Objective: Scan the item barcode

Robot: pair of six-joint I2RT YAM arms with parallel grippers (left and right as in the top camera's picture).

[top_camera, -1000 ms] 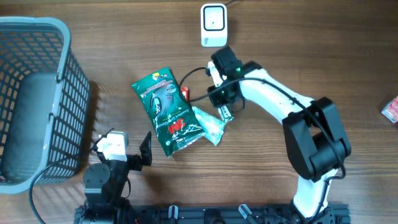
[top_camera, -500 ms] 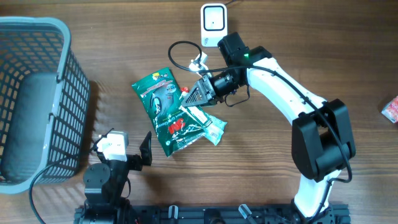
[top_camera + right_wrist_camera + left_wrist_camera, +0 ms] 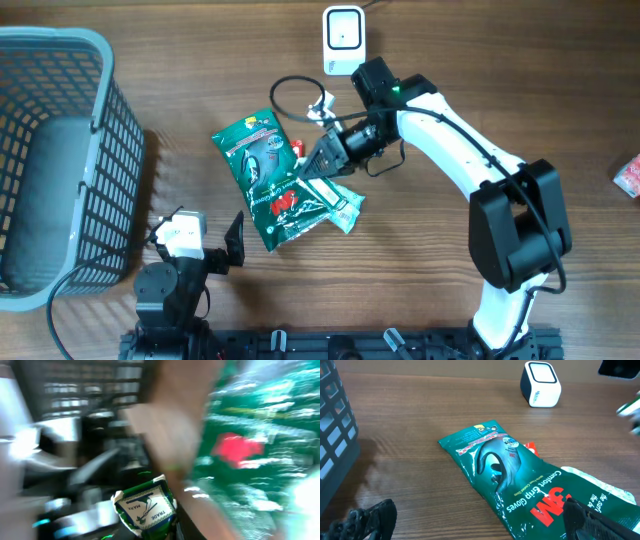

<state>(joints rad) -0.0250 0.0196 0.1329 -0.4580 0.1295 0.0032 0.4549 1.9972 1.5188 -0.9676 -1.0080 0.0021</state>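
Though its view blurs, right hand pinches packet.

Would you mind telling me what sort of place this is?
Probably a mock shop checkout on a wooden table: a white barcode scanner, a grey shopping basket and a green glove packet.

Ahead of the wide-spread left gripper the 3M glove packet lies flat, reaching close to the finger farther from the basket; bare table lies open before the other finger, up to the basket wall. The right gripper, pinching a small green sachet, has that glove packet under its tips, a green-and-white packet just beside, and a cable loop and white scanner close behind.
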